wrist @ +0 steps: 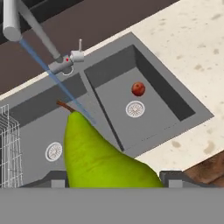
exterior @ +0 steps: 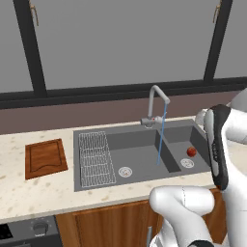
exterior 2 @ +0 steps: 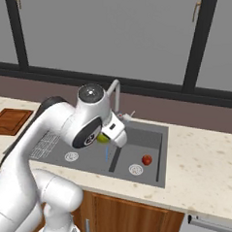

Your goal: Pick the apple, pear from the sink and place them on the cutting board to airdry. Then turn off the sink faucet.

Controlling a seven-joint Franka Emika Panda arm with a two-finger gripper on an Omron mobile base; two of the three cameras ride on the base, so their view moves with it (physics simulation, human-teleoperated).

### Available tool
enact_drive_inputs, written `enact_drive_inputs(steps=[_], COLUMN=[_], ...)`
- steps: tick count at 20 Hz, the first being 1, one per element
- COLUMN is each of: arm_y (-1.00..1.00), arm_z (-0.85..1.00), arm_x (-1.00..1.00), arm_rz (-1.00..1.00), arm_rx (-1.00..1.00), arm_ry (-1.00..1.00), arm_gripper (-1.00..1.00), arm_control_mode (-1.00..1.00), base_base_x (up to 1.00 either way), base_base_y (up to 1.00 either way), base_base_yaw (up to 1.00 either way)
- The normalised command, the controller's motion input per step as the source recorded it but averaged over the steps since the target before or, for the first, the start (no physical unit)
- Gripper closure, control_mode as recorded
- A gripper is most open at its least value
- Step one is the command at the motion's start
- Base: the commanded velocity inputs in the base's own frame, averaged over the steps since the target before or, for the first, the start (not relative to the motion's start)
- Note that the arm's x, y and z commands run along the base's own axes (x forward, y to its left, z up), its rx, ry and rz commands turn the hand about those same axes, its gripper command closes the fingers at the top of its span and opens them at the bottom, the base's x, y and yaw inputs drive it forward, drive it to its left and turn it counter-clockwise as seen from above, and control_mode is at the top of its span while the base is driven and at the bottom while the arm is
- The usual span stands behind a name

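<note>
Pear (wrist: 98,157) clamped in claw (wrist: 109,181), above sink (wrist: 39,109).

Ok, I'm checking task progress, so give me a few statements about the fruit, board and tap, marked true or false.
1. The pear sits between the fingers of the gripper, lifted above the sink. True.
2. The apple lies on the cutting board. False: it lies in the sink's smaller side compartment, near its drain.
3. Water runs from the sink faucet. True.
4. The cutting board already carries fruit. False: it is bare.
</note>
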Motion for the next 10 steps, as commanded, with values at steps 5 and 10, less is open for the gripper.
enact_drive_inputs(steps=[5,10], arm_y=[0.3,0.4], arm_z=[0.29,0.43], arm_x=[-0.27,-0.18], arm_rz=[0.38,0.37], arm_rx=[-0.02,-0.08], arm_ry=[-0.08,-0.04], arm_gripper=[1.0,1.0], arm_control_mode=[-1.0,-1.0], base_base_x=[0.0,0.0], base_base_y=[0.0,0.0], base_base_yaw=[0.0,0.0])
